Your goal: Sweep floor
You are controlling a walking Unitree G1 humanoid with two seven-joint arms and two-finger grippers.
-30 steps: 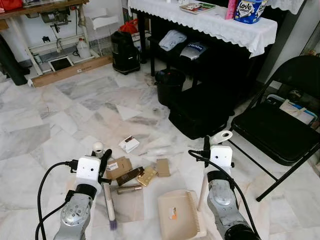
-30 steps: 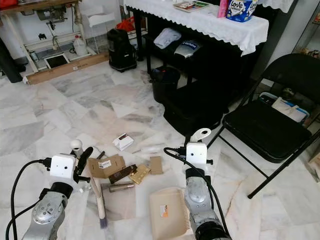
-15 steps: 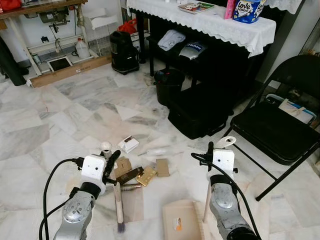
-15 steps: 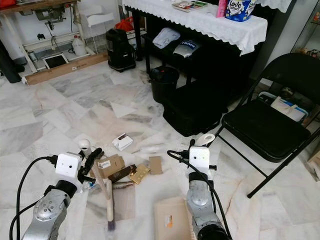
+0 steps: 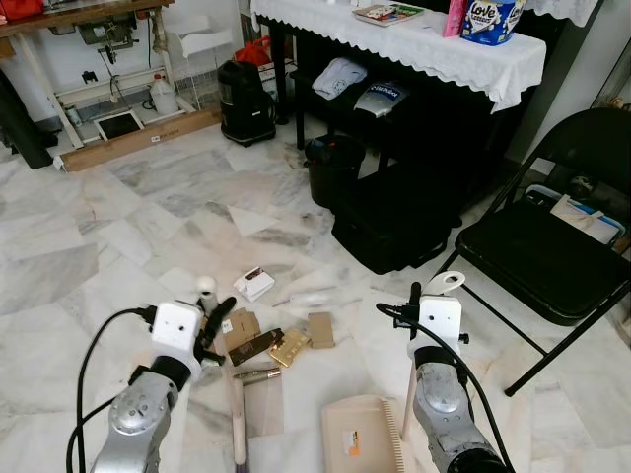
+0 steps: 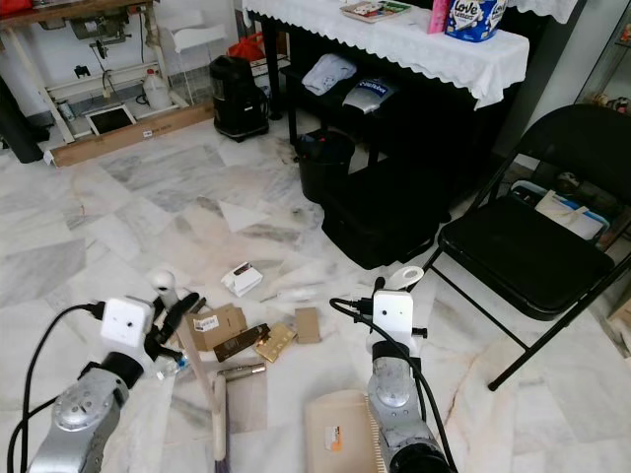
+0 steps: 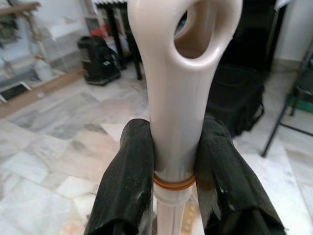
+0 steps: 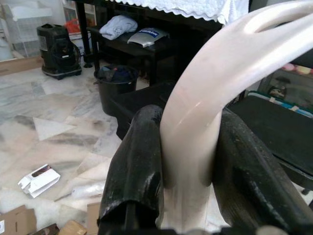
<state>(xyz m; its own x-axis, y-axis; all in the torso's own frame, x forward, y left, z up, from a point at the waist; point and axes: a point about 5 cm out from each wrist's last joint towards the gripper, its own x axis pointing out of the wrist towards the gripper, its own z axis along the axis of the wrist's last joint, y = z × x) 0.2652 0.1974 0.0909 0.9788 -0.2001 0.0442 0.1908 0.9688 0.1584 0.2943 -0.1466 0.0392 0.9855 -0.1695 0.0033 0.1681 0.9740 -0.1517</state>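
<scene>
Cream plastic forms the broom handle, which is clamped between the closed jaws of the left gripper at lower left of the frame. At lower centre, the dustpan rests on the marble floor, its handle gripped by the right gripper. Cardboard scraps lie between them.

Bright, even daylight is recorded across the sharply rendered marble floor, with soft shadow confined beneath the cloth-covered table beyond both grippers, a glossy highlight noted on the cream handle clamped between the left gripper's fingers, and background softened in both wrist views.
</scene>
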